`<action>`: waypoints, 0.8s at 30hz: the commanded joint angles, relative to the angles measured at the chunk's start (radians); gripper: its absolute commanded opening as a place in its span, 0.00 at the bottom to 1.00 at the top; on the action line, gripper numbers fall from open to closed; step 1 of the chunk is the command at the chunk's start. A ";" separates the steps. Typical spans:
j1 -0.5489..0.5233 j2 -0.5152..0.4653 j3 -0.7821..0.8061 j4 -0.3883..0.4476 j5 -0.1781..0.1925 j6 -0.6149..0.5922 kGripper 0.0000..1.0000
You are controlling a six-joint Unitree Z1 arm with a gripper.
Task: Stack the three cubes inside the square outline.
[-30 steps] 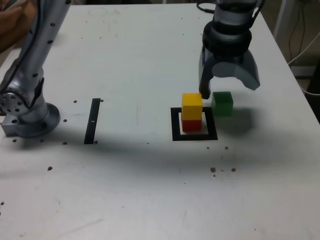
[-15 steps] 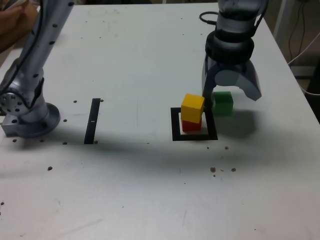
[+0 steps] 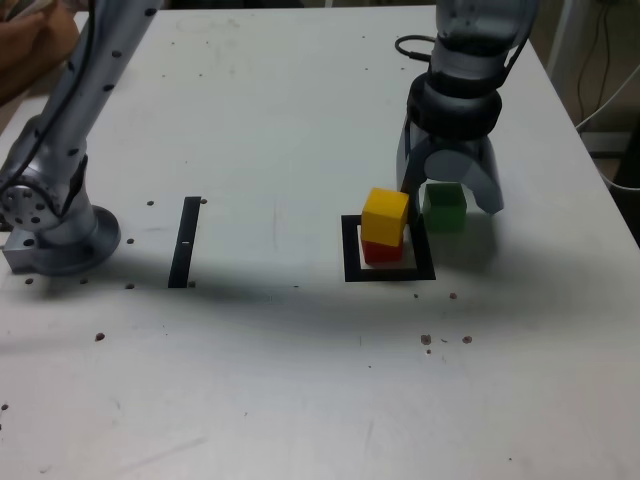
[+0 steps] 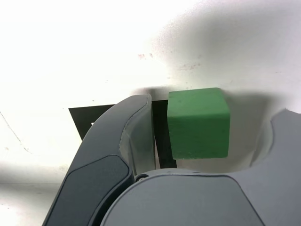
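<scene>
The green cube [image 3: 444, 208] [image 4: 198, 123] sits on the table just outside the square outline [image 3: 350, 250] [image 4: 84, 120], on the exterior view's right. My gripper [image 3: 447, 196] [image 4: 207, 141] is open and lowered over the green cube, one finger on each side with gaps showing. Its near-side finger [image 4: 123, 141] stands between the green cube and the stack. Inside the outline the red cube [image 3: 381, 251] carries the yellow cube [image 3: 385, 216], which sits twisted and slightly off-centre on it.
A thin black strip [image 3: 185, 241] lies on the table toward the exterior view's left. The arm's grey base [image 3: 55, 235] stands at the left edge. A person's hand [image 3: 25, 40] shows at the top left corner. Cables hang beyond the table's right edge.
My gripper has come down around the green cube and its jaws have narrowed a little. The yellow cube has been nudged and now sits twisted on the red one.
</scene>
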 commanded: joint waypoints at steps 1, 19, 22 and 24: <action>0.003 0.002 -0.004 -0.004 0.003 -0.008 0.60; 0.003 0.002 0.005 -0.030 -0.022 -0.021 0.21; 0.003 0.002 0.005 -0.034 -0.025 -0.028 0.17; 0.003 0.002 0.005 -0.035 -0.027 -0.034 0.15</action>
